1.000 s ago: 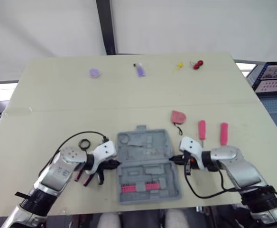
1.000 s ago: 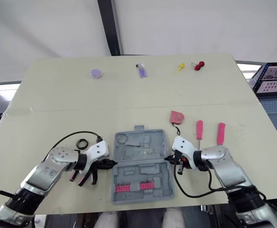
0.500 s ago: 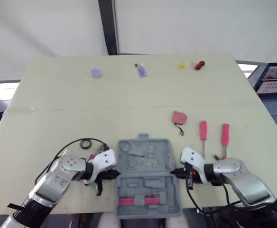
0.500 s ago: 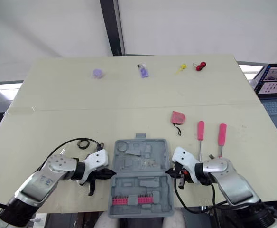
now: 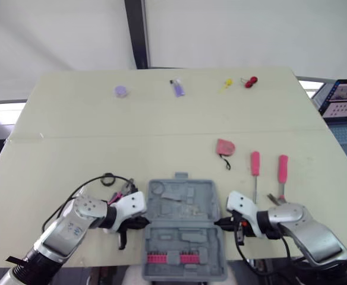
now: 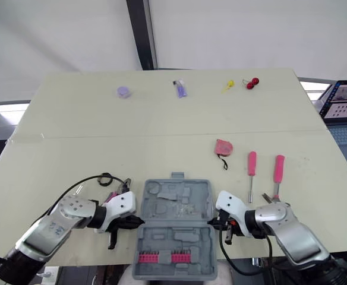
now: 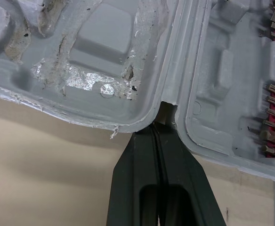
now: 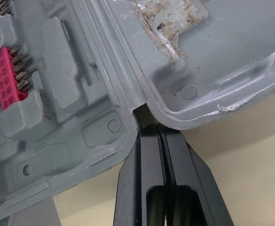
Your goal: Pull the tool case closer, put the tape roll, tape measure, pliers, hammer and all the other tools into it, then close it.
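At the lower centre of the head views, the tool case (image 5: 184, 233) lies open and flat against the table's (image 5: 161, 127) near edge, so the pulling-in step looks essentially done. The left gripper (image 5: 142, 221) sits at the case's left side and the right gripper (image 5: 217, 221) at its right, each with its two fingers pressed together and the tips tucked into the hinge notch between the two halves; nothing is visible between the fingers.

Apart from the pink bit strip (image 5: 173, 257) in its lower half, the case holds no tools, so the loading has not begun. The tape roll (image 5: 107, 179) and the pliers (image 5: 116, 196) lie just left of the case, beside the left gripper. The tape measure (image 5: 224, 146) sits up and right of it, with a pink-handled screwdriver and the pink-handled hammer further right. Four small items (image 5: 177, 89) line the far edge across the upper frame, too small to identify. Packing everything and closing the lid remain.
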Controlling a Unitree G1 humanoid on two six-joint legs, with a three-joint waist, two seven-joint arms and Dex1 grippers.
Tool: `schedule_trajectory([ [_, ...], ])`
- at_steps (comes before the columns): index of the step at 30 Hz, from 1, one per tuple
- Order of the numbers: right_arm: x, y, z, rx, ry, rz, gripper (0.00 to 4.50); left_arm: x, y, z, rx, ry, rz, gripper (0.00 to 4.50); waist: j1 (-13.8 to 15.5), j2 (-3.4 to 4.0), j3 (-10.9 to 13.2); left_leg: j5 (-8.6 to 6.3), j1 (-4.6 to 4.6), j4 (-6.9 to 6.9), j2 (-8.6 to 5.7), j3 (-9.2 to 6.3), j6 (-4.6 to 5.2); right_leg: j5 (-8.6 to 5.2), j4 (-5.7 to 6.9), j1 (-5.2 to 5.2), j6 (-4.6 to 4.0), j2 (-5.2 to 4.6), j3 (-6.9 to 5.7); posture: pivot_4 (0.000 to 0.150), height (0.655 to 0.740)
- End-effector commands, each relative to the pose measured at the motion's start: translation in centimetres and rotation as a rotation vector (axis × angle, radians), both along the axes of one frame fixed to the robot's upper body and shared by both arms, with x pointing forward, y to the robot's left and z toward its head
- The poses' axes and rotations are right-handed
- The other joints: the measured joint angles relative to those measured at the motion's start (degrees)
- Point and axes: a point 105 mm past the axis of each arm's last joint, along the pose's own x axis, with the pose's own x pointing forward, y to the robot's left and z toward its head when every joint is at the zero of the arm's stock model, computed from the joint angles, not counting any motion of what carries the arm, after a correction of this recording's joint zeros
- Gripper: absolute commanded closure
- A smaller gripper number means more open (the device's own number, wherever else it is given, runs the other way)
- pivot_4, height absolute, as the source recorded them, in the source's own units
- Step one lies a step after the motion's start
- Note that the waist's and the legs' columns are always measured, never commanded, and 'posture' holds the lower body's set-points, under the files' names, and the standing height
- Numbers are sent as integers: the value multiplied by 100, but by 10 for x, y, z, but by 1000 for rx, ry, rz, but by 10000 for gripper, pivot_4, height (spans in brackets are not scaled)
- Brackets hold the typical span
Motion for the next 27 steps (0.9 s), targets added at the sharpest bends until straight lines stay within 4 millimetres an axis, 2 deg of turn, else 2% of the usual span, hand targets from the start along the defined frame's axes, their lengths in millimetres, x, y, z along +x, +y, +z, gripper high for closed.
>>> schedule_trajectory([
  [1, -7, 13, 9, 44, -16, 63, 44397, -18, -8, -8, -15, 82, -56, 45000, 4, 0, 0, 0, 0, 0, 0, 0, 0, 0, 0, 0, 0, 0, 0, 1500, 7400],
  [11, -7, 14, 8, 43, -15, 63, 44397, -20, -5, -7, -6, 90, -57, 45000, 7, 0, 0, 0, -1, 1, 0, 0, 0, 0, 0, 0, 0, 0, 0, 1500, 7400],
  [27, -4, 13, 9, 42, -32, 53, 44397, -10, -6, -4, -14, 48, -45, 45000, 16, 0, 0, -1, -1, 2, 0, 0, 1, 0, -1, 0, 0, 0, 1, 1500, 7400],
])
